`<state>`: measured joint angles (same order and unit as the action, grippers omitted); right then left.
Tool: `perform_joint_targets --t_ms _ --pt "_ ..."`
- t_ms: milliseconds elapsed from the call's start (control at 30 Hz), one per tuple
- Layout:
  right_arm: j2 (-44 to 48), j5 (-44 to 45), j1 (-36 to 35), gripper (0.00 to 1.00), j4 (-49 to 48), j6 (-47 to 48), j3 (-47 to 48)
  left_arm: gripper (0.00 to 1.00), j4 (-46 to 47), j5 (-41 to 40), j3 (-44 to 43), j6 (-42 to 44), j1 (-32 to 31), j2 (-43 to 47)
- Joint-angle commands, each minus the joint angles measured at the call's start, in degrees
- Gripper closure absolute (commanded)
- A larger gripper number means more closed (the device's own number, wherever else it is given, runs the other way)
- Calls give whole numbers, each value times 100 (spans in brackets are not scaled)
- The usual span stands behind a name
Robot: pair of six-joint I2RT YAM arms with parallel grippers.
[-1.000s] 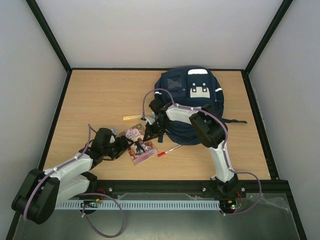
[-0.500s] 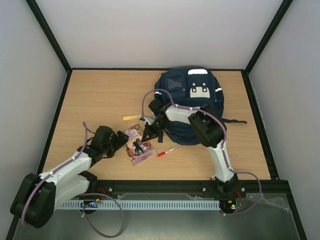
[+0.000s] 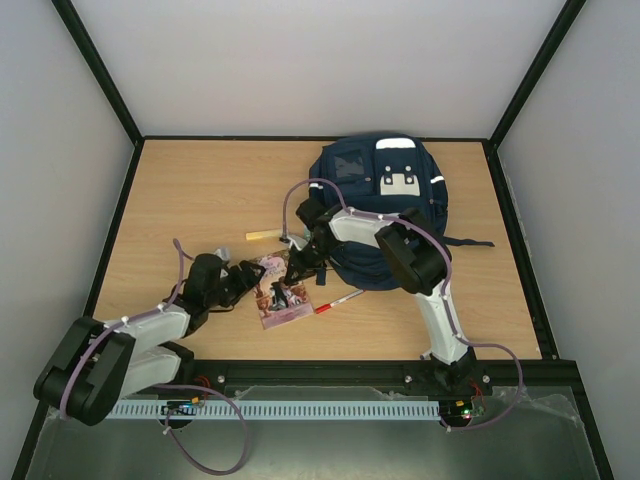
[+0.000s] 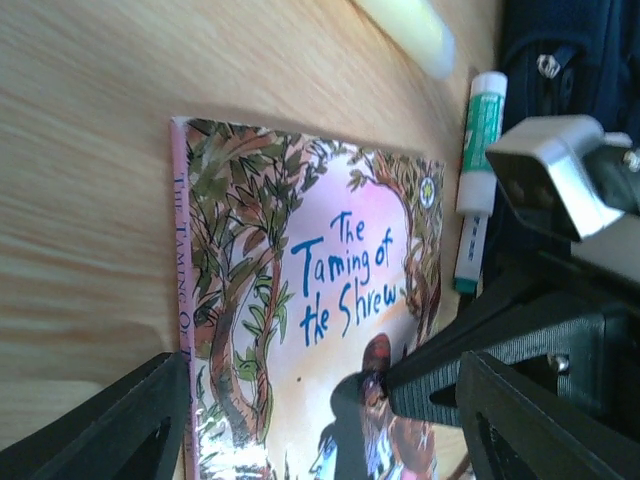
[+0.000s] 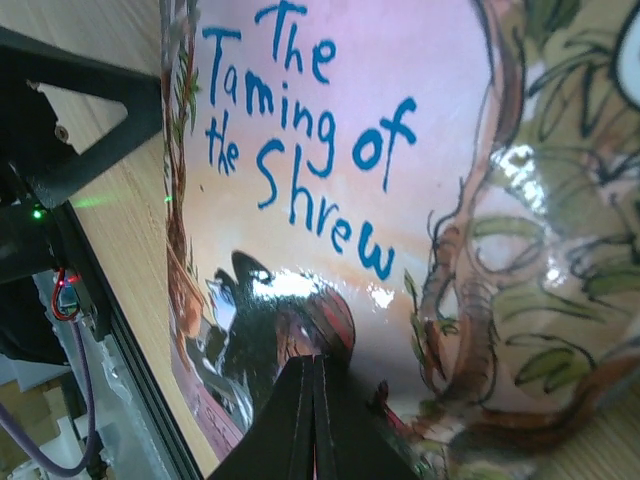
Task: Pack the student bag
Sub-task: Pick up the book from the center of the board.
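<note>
Book [image 3: 282,296]: being pinned flat by right gripper [image 3: 297,272], closed, holding nothing. Left gripper [image 3: 243,283]: wide open, empty, being held at book's left edge. Next, likely: edge grasp, carry to bag [image 3: 385,190], far right.

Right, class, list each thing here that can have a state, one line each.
student bag: lying flat, front patch up.
book: closed, cover up, lying flat.
left gripper: jaws open, facing the book.
right gripper: jaws shut, tips on the book cover.
red pen: lying flat beside the book.
</note>
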<state>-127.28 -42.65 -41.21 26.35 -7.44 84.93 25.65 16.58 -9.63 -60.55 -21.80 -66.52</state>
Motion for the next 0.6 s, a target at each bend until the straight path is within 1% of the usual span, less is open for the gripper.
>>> perform_joint_targets --t_ms 0,100,200,233,300,433,567 --pt "-1002 1745 -251 98 384 135 -333 26 -509 1424 -376 168 -360 281" --pt "-1062 1732 -249 98 378 154 -357 27 -749 1567 -342 48 -375 319" --pt "-1145 1674 -253 97 405 160 -302 30 -237 1710 -7 -382 -455 474" --pt "-1157 1638 -253 97 484 198 -246 30 -292 1616 16 -473 -484 566" --pt "-993 1595 -248 95 599 273 -187 30 -851 1344 -95 -398 -489 783" --pt "-112 1572 -197 95 619 261 -311 28 -2312 636 -364 -107 -487 1244" --pt "639 1740 -161 92 717 367 -368 28 -3194 297 -462 17 -474 1447"
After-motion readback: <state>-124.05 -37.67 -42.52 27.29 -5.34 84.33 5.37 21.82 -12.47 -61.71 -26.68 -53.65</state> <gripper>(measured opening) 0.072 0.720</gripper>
